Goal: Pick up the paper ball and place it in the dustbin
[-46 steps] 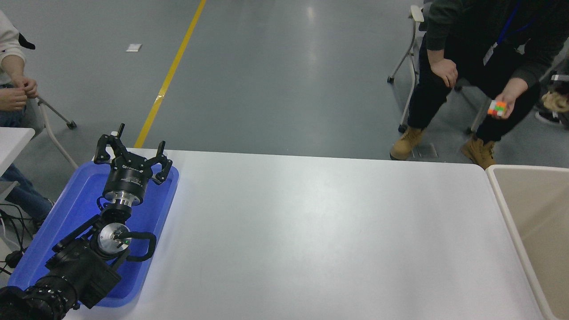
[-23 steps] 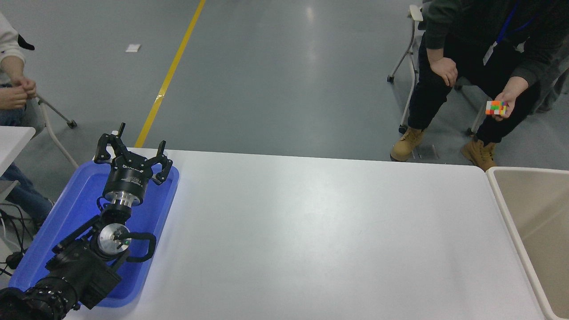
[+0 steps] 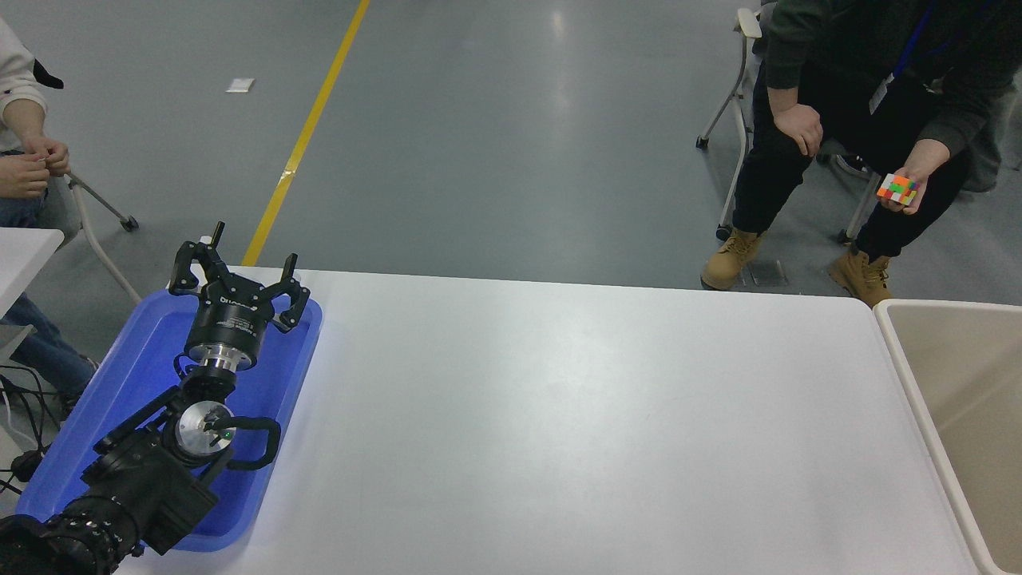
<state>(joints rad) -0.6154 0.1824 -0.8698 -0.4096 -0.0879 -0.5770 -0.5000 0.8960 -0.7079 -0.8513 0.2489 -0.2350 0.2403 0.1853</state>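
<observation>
Person at the left edge: at about 10 o'clock we see a seated person in a pale sleeve (image 3: 17, 80), hands held together, beside a metal chair leg.

Blue tray: we find a shallow blue plastic tray with rounded corners (image 3: 140, 359) lying on the worktop's left end, at roughly 8 o'clock.

Left arm: our black left arm comes in from 7 o'clock and reaches over the blue tray, pointing toward 12 o'clock.

Left tool: the black left tool (image 3: 237, 275) sits above the tray's far end with its fingers spread wide apart, released, nothing between them.

Worktop: the white rectangular worktop (image 3: 559, 415) fills the middle of our view, from 9 o'clock across to 3 o'clock.

Floor: grey, with a yellow line (image 3: 307, 132) running from 12 o'clock down toward the tray's far corner, and a small white scrap of paper (image 3: 239, 85) lying left of that line.

Person at the far right: at about 1 o'clock we see a seated person in dark clothes and tan boots (image 3: 806, 96), one hand resting on a knee.

Puzzle cube: the other hand holds a multicoloured puzzle cube (image 3: 897, 189), well apart from the worktop.

Dustbin: the large beige plastic dustbin with a cream rim (image 3: 906, 363) stands at 4 o'clock, just beside the worktop's right end, its visible interior plain.

Paper ball: we cannot see it anywhere in our view.

Right tool: outside our view.
</observation>
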